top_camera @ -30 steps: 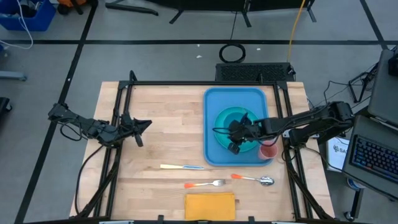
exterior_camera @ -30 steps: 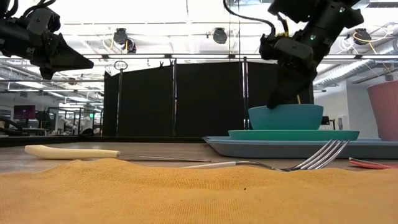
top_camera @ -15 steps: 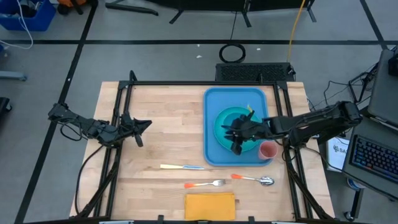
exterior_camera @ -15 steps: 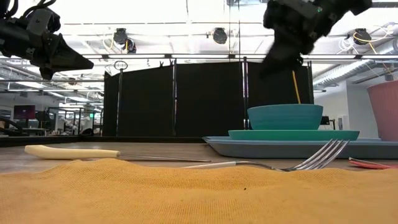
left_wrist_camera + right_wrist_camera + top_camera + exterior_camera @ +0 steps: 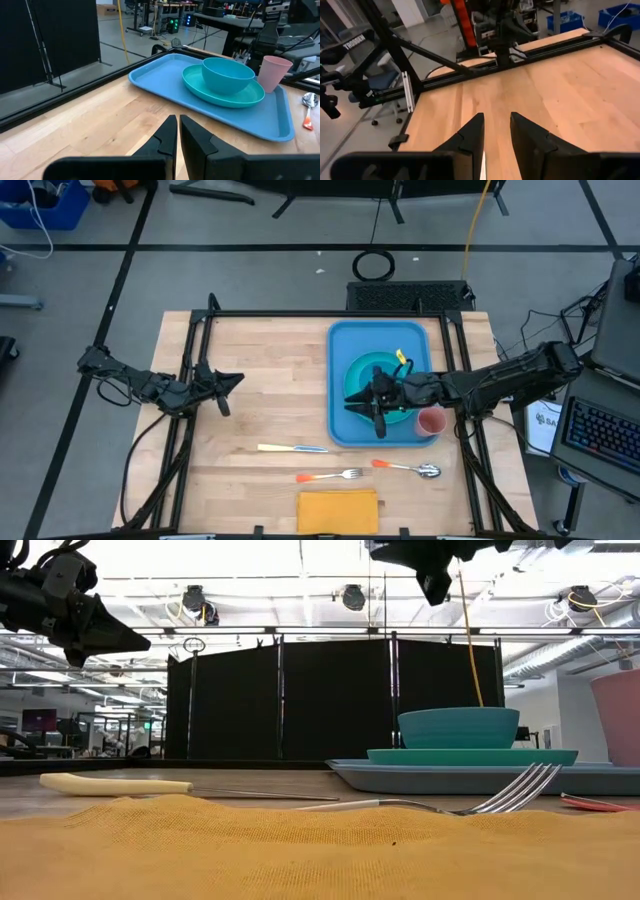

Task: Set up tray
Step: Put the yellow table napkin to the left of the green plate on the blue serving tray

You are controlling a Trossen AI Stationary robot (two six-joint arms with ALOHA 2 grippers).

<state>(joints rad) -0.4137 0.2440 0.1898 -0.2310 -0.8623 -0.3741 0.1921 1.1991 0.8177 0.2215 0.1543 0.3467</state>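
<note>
Tray (image 5: pixel 350 345) holds plate (image 5: pixel 362 380), bowl (image 5: pixel 227 75), cup (image 5: pixel 432 421).

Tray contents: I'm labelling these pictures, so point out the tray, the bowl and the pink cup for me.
tray (image 5: pixel 165 82): left wrist view, bare floor of the tray beside the plate.
bowl (image 5: pixel 227 76): left wrist view, its outer wall.
pink cup (image 5: pixel 275 74): left wrist view, its side wall.

the table (image 5: pixel 270 390) is light wood with visible grain, matt and smooth. the tray (image 5: pixel 165 80) is blue plastic with a soft sheen. the plate (image 5: pixel 250 97) and bowl (image 5: pixel 227 75) look like smooth turquoise plastic, semi-gloss. the cup (image 5: pixel 276 72) is matt pink. the napkin (image 5: pixel 300 850) is yellow-orange woven cloth, rough-textured. the fork (image 5: pixel 500 795) has bright metal tines; its orange handle is probably plastic.
</note>
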